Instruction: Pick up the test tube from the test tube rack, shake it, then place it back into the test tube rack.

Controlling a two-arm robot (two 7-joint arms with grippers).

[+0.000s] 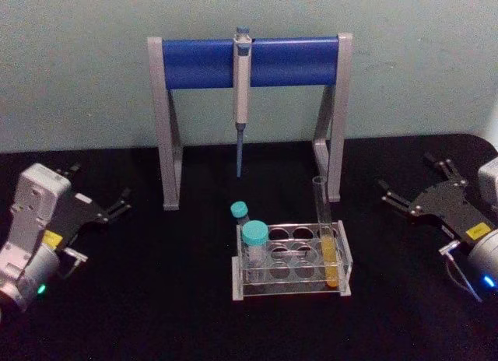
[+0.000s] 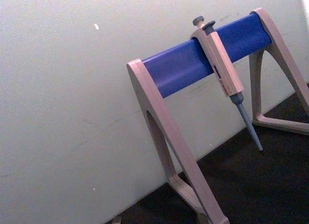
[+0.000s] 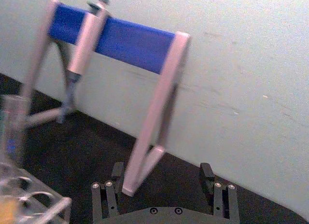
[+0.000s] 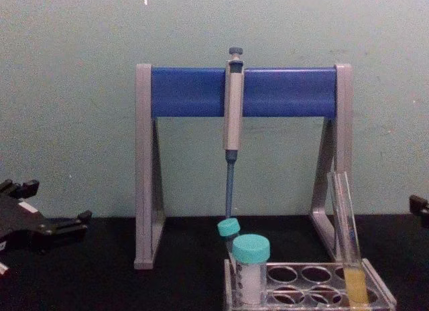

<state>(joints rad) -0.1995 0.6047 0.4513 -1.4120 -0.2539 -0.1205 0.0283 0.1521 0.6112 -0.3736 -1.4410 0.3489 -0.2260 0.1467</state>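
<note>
Standing in the test tube rack point(image 1: 289, 292), is it, that test tube point(image 1: 329, 250)?

Yes, in a hole at the rack's right end. It leans slightly, open mouth up, with yellow liquid in its lower part. Nothing is touching it.

What else is around the rack?

A wide teal-capped tube point(image 1: 254, 235) sits at its left end, with a narrower capped tube point(image 1: 239, 211) just behind; I can't tell whether that one is in a hole. Behind the rack stands a grey-and-blue pipette stand point(image 1: 202, 63), and a grey pipette point(image 1: 242, 89) hangs from its blue bar, tip down.

And the arms?

The left end effector point(image 1: 97, 186) is well off to the rack's left, low over the black desk point(image 1: 156, 306), fingers spread and holding nothing. The right end effector point(image 1: 416, 182) is well off to the rack's right, fingers wide apart too, and empty.

Which is nearer the tube?

The right one, since the tube stands at that end of the rack.
</note>
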